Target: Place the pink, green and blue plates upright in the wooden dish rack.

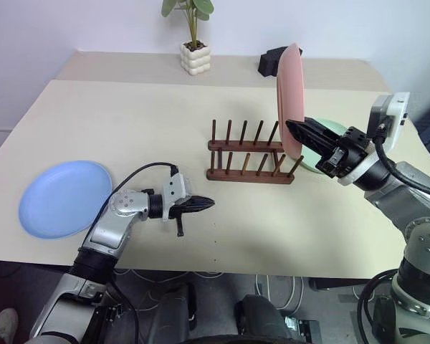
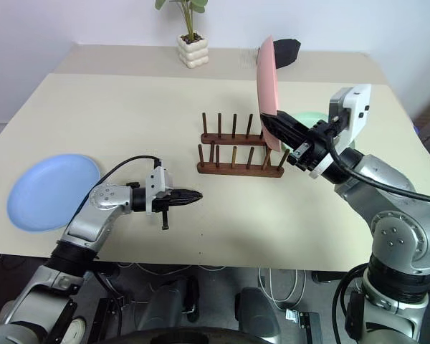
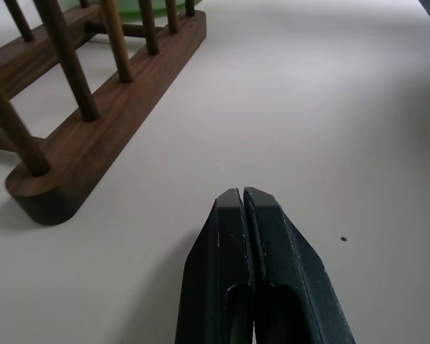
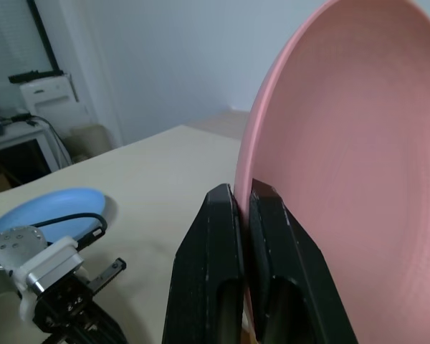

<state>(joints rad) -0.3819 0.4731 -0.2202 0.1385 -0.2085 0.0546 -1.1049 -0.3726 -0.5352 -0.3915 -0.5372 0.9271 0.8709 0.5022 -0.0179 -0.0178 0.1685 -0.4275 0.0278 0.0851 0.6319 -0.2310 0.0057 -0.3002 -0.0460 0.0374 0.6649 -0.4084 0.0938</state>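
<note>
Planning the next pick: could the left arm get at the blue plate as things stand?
Probably yes: the blue plate lies flat on the table beside the left gripper, with nothing between them; the gripper is shut and empty.

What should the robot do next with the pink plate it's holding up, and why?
Probably lower it into a slot at the right end of the wooden dish rack. The right gripper is shut on the pink plate, holding its rim so the plate stands upright in the air just above that end of the rack. The pegs are all empty, so a slot there is free.
</note>
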